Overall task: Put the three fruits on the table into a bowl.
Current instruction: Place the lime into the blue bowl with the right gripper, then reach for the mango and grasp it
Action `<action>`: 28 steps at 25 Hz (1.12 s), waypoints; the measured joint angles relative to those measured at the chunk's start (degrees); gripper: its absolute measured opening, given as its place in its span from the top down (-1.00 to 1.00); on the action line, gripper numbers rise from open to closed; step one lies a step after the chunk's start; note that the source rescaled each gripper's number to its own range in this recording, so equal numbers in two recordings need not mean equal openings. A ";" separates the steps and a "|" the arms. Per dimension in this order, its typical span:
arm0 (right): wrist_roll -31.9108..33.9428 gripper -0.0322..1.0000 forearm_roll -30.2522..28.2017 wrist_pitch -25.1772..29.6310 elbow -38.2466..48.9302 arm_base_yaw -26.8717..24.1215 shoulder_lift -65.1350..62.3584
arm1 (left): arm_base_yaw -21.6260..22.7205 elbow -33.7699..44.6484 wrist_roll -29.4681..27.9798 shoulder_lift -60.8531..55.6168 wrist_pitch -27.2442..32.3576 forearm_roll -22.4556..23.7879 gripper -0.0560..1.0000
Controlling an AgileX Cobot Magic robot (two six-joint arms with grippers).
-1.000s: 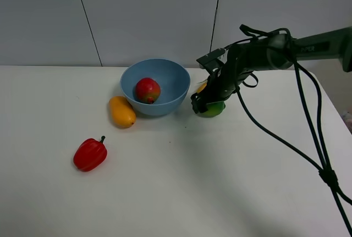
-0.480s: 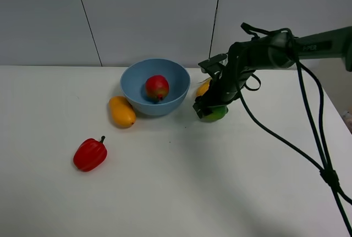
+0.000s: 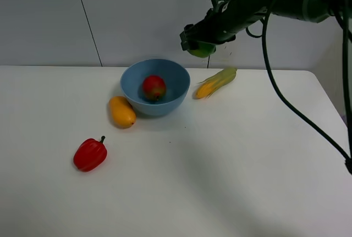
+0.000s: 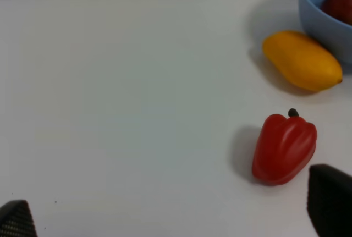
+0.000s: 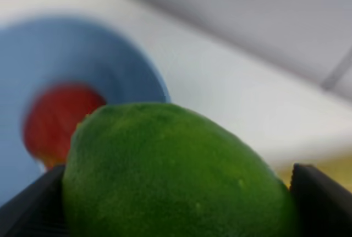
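- Slippage is the main hazard. The lime (image 3: pixel 202 50), clenched in the right claw (image 3: pixel 196 40), hangs high over the surface (image 3: pixel 231 171). It seems to be just short of the right rim of the bowl (image 3: pixel 130 73).
- Let go there, it would probably miss or clip the rim and roll away.
- Dropped from that height into the bowl, it could strike the red fruit (image 3: pixel 154 87) and bounce out.
- The mango (image 3: pixel 121 111) lies just beside the bowl, not yet collected. The left claw (image 4: pixel 171 215) is spread wide and empty near the bell pepper (image 4: pixel 284 148), a wrong target.
- A second ago the lime sat low at the surface, half hiding the corn cob (image 3: pixel 215 82). Now it is aloft and the cob lies fully exposed.
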 joint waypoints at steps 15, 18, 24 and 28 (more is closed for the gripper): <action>0.70 0.46 0.72 0.17 -15.69 8.96 18.76 | 0.00 0.00 0.00 0.00 0.00 0.00 -1.00; 3.05 0.45 0.72 1.74 -15.81 8.96 18.29 | 0.00 0.00 0.00 0.00 0.00 0.04 -1.00; 4.32 0.45 -2.17 7.42 -15.75 8.96 9.94 | 0.00 0.00 0.00 0.00 0.00 0.04 -1.00; 4.32 0.45 -4.82 10.47 -15.80 8.51 -0.95 | 0.00 0.00 0.00 0.00 0.00 0.04 -1.00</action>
